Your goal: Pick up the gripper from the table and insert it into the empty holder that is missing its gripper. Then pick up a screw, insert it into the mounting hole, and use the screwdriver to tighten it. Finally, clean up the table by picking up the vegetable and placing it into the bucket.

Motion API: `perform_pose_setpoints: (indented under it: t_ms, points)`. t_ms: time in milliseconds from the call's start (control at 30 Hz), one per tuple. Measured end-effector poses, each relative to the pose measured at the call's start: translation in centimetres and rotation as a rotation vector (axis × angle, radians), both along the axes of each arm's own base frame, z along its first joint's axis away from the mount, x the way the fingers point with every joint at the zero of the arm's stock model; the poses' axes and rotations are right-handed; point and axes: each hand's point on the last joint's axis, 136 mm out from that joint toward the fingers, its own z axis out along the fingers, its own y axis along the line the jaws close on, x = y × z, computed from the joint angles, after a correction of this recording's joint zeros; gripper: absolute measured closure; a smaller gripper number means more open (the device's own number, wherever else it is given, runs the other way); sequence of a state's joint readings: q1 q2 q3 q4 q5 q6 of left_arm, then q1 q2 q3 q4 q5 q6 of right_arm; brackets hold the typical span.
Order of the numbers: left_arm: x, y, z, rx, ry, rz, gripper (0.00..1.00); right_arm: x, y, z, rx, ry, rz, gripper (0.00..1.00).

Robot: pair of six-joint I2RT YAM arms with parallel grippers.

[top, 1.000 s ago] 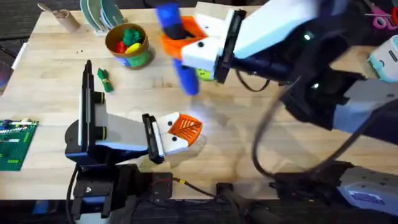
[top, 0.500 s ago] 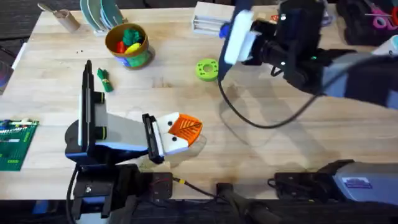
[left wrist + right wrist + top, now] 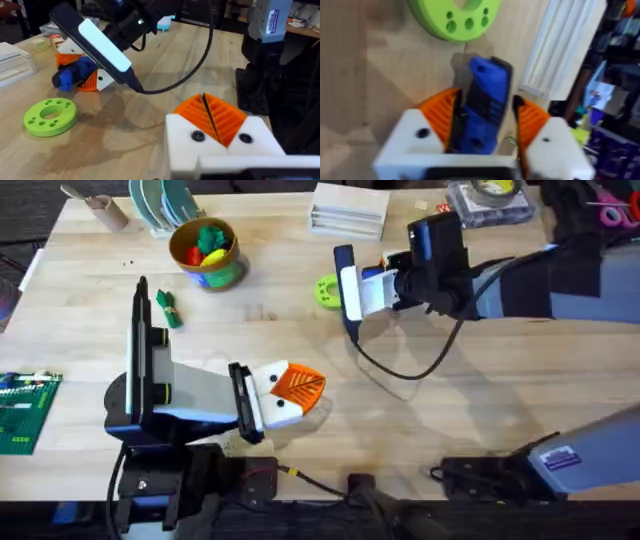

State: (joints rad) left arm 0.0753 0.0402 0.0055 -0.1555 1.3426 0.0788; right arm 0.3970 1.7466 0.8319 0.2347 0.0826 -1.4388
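Gripping the screwdriver (image 3: 482,112) between its orange pads, the right gripper (image 3: 352,288) sits upper centre of the overhead view. The left gripper (image 3: 216,120) rests pressed together, empty. Judging by this, the vegetable (image 3: 166,309) upper left, beside the bucket (image 3: 205,252), remains to clear.

The table (image 3: 480,400) is pale wood with a matt, faintly grained surface. The screwdriver (image 3: 485,107) looks like smooth blue plastic (a ribbed darker panel along its body). The lime-green ring (image 3: 50,116) is matt plastic, and the orange pads (image 3: 212,114) are ribbed plastic on glossy white housings.
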Motion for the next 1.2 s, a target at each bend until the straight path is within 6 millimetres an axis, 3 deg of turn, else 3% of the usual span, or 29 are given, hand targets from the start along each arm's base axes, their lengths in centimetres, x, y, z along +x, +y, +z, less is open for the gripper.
perform_pose_setpoints:
  t_ms: [133,167,233,300,400,433,500,533,567,667,700,767,800,933,1000,1200]
  points:
    - [0.0,0.0,0.0,0.0,0.0,0.0,0.997,0.9,0.5,1.3,0.016,-0.036,-0.008,0.107]
    - [0.0,0.0,0.0,0.0,0.0,0.0,0.997,1.1,0.6,1.7,0.023,-0.045,-0.017,0.036]
    - [0.0,0.0,0.0,0.0,0.0,0.0,0.997,1.0,0.7,1.8,0.037,-0.037,-0.041,0.012]
    - [0.0,0.0,0.0,0.001,-0.002,0.0,0.919,0.9,0.9,1.8,0.062,-0.027,-0.069,0.01]
    - [0.0,0.0,0.0,0.0,0.001,0.0,0.552,0.3,1.5,2.0,0.115,-0.002,-0.11,0.01]
    - [0.0,0.0,0.0,-0.001,0.002,-0.001,0.266,-0.1,2.1,2.9,0.2,0.012,-0.164,0.008]
    - [0.0,0.0,0.0,-0.001,0.003,-0.001,0.237,-0.2,2.3,4.6,0.278,-0.001,-0.212,0.008]
    - [0.0,0.0,0.0,-0.002,0.006,-0.001,0.268,-0.2,2.3,5.7,0.318,-0.011,-0.234,0.009]
    - [0.0,0.0,0.0,-0.001,0.004,0.0,0.38,-0.1,2.3,6.8,0.363,-0.023,-0.257,0.01]
    - [0.0,0.0,0.0,-0.001,0.004,-0.001,0.879,-0.3,2.2,10.6,0.506,-0.059,-0.321,0.01]
    - [0.0,0.0,0.0,0.0,0.0,-0.001,0.963,-0.3,2.2,11.4,0.543,-0.066,-0.337,0.01]
    - [0.0,0.0,0.0,0.0,0.001,-0.001,0.995,-0.6,2.0,13.4,0.629,-0.078,-0.372,0.01]
    - [0.0,0.0,0.0,0.0,0.001,-0.001,0.948,-0.7,2.0,14.3,0.674,-0.082,-0.39,0.01]
    - [0.0,0.0,0.0,0.0,-0.001,-0.001,0.307,-1.3,1.8,17.0,0.828,-0.075,-0.449,0.009]
    - [0.0,0.0,0.0,-0.001,0.003,-0.001,0.049,-1.7,1.7,18.3,0.907,-0.07,-0.479,0.01]
    - [0.0,0.0,0.0,0.0,0.001,-0.001,0.008,-2.4,1.4,20.7,1.078,-0.047,-0.541,0.01]
